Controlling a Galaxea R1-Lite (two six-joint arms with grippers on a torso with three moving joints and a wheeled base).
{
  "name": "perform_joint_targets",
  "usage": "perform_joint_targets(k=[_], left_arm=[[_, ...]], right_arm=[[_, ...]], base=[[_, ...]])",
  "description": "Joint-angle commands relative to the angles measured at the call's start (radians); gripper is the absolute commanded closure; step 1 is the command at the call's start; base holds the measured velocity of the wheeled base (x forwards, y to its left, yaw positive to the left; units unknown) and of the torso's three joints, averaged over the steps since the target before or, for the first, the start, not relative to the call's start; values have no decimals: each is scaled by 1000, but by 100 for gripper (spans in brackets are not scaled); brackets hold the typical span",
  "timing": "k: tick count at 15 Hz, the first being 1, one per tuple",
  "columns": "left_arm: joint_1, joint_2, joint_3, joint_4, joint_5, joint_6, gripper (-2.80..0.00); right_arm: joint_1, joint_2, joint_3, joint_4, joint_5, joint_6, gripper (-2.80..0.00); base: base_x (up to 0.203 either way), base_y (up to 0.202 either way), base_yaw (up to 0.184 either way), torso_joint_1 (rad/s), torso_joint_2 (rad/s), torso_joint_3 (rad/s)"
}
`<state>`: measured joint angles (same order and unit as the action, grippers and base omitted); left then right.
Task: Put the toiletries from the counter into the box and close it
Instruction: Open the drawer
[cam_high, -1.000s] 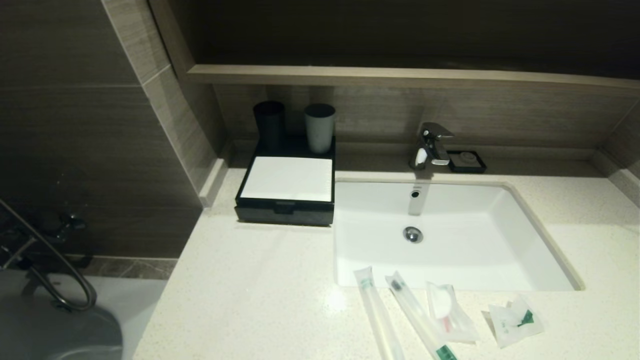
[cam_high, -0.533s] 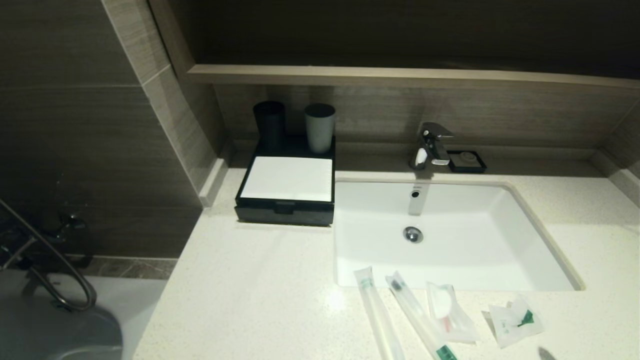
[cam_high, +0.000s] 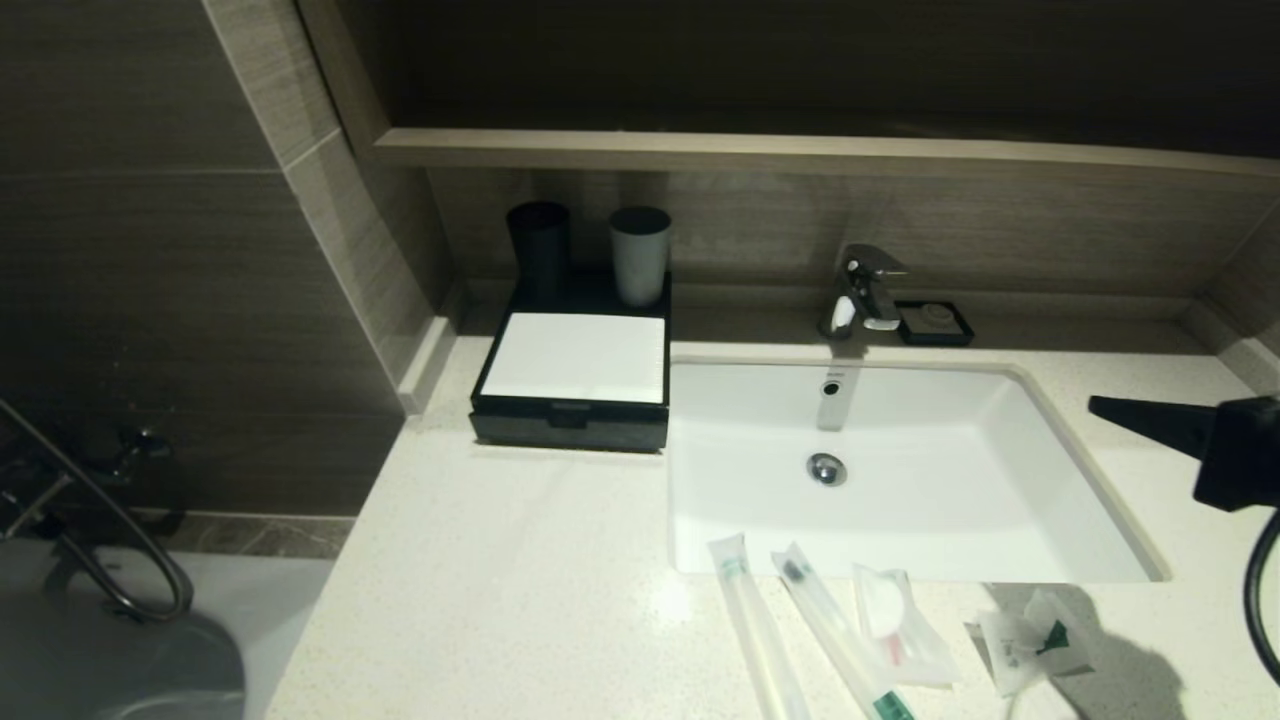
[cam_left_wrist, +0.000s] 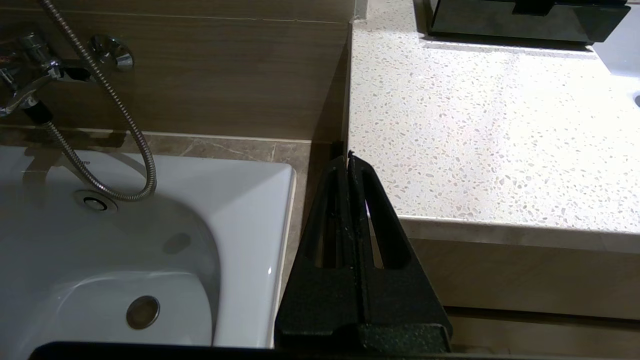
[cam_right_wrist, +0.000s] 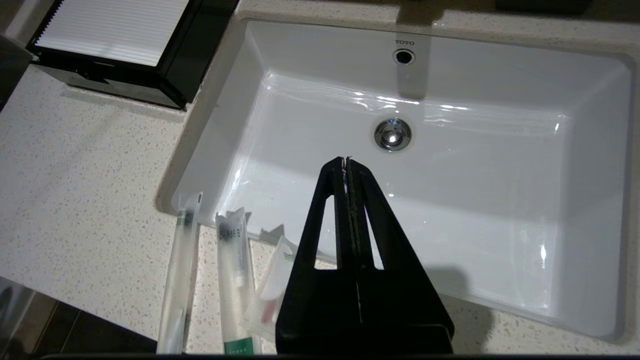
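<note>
While packets (cam_high: 840, 630) lie in row on table (cam_high: 500, 590) at near basin (cam_high: 1000, 470) edge, right tool (cam_right_wrist: 346, 160) hangs over basin, pinched together, empty. Box (cam_high: 572, 378) far left, drawer in. Left tool (cam_left_wrist: 348, 156) off table's edge, likewise closed, empty.

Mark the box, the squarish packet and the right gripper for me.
box (cam_high: 575, 358): head view, on its white top panel.
squarish packet (cam_high: 1025, 640): head view, on its clear wrapper.
right gripper (cam_high: 1098, 405): head view, at the tip of the shut jaws.
</note>
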<state>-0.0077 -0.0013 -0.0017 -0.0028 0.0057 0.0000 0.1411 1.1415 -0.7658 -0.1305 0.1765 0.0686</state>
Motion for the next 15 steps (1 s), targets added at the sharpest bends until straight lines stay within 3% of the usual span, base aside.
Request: perform_joint_targets(k=[1, 5, 10, 15], left_arm=[[0, 0, 0, 0, -1, 0, 0], [0, 0, 0, 0, -1, 0, 0], [0, 0, 0, 0, 0, 0, 0], [0, 0, 0, 0, 0, 0, 0]], right_arm=[[76, 157, -88, -1, -23, 9, 0], [174, 221, -179, 9, -37, 11, 0], [398, 344, -270, 15, -161, 11, 0], [481, 460, -371, 8, -196, 43, 0]], base=[[0, 0, 0, 0, 0, 0], [0, 0, 0, 0, 0, 0], [0, 0, 0, 0, 0, 0], [0, 0, 0, 0, 0, 0]])
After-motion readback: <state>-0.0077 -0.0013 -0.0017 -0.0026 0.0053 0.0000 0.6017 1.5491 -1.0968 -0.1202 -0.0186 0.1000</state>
